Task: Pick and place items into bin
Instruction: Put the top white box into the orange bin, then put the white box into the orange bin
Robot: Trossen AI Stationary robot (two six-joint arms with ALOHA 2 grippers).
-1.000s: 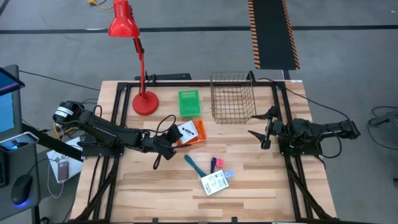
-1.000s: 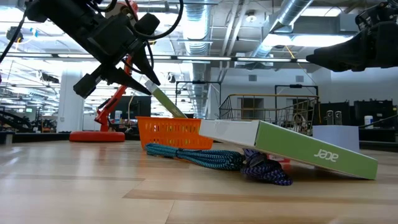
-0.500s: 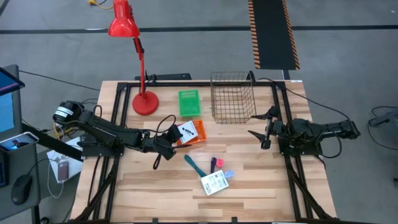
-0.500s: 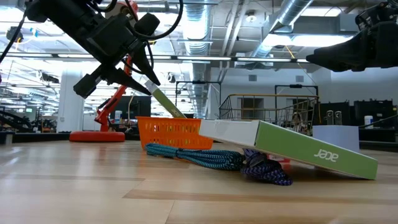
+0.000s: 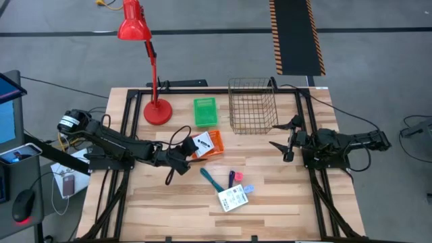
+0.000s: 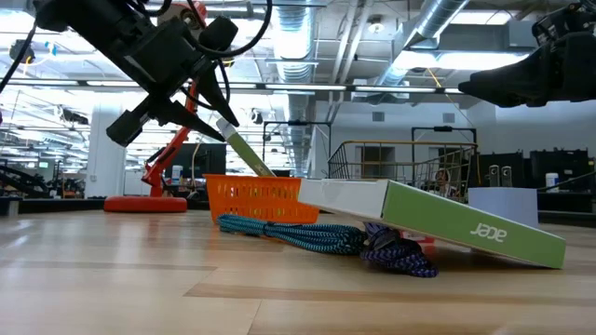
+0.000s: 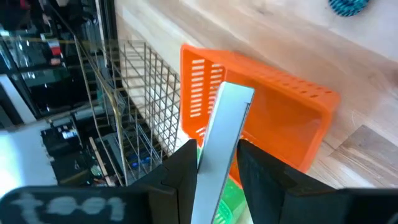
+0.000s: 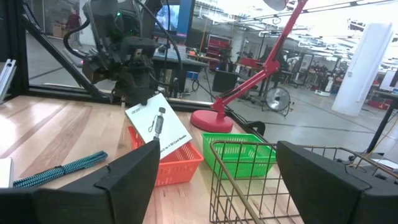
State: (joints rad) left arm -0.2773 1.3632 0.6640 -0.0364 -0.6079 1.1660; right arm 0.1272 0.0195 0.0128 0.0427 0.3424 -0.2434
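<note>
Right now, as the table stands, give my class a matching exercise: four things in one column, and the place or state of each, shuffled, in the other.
Things
1. lamp
2. left hand
3. right hand
4. teal cord

Places or states
A. open, beside the wire bin
B. shut on a white packet at the orange basket
C. lying on the table by a second packet
D. standing left of the green basket

Pairs: 1-D, 2-B, 3-A, 4-C

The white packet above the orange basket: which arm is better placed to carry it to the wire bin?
The left. Its end effector is shut on the white packet, lifted above the orange basket. The right end effector waits open beside the wire bin, holding nothing.
</note>
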